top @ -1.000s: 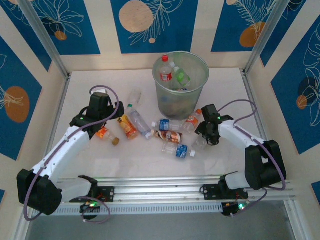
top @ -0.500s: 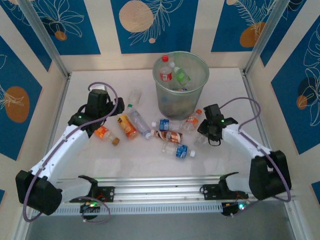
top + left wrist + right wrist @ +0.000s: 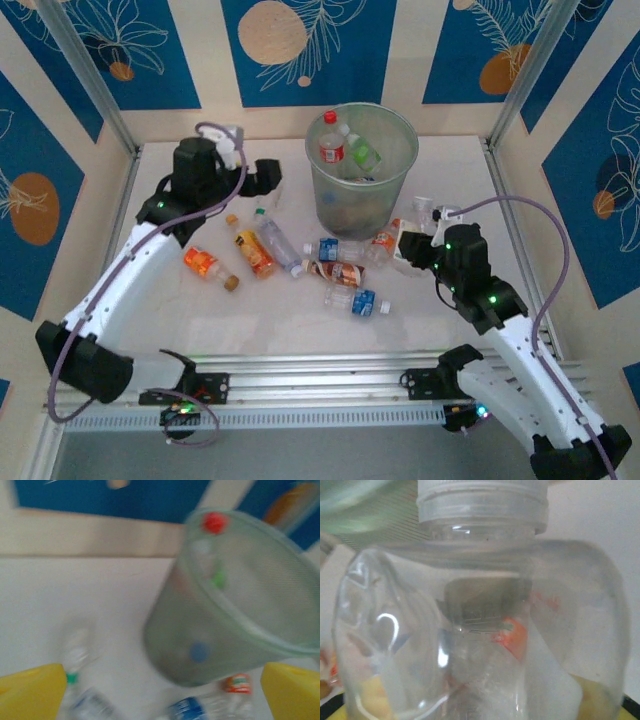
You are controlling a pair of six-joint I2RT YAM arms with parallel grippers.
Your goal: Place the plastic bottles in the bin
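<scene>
Top external: white tabletop (image 3: 200, 330), walled on 3 sides, metal rail (image 3: 300, 368) at near edge. 1 round grey-green mesh bin (image 3: 352, 205) upright at back-centre. Bare room L of and behind bin, only a narrow strip to its R. 2 arms. Left gripper (image 3: 266, 178) just L of bin, yellow fingers (image 3: 32, 692) spread wide. Right gripper (image 3: 417, 243) just R-front of bin, clamped on 1 clear white-capped bottle (image 3: 480, 630). 2 inside bin at rim: red-capped plastic bottle (image 3: 329, 142), green-labelled bottle (image 3: 364, 157). 8 lie on tabletop: clear blurred bottle (image 3: 75, 647) L of bin by left gripper. 7 in front of bin, L to R: orange bottle (image 3: 203, 264), orange-brown bottle (image 3: 255, 252), green-capped bottle (image 3: 278, 240), blue-labelled bottle (image 3: 335, 249), brown crushed bottle (image 3: 338, 271), second blue-labelled bottle (image 3: 360, 301) nearest rail, red-orange bottle (image 3: 385, 238) near bin's base.
</scene>
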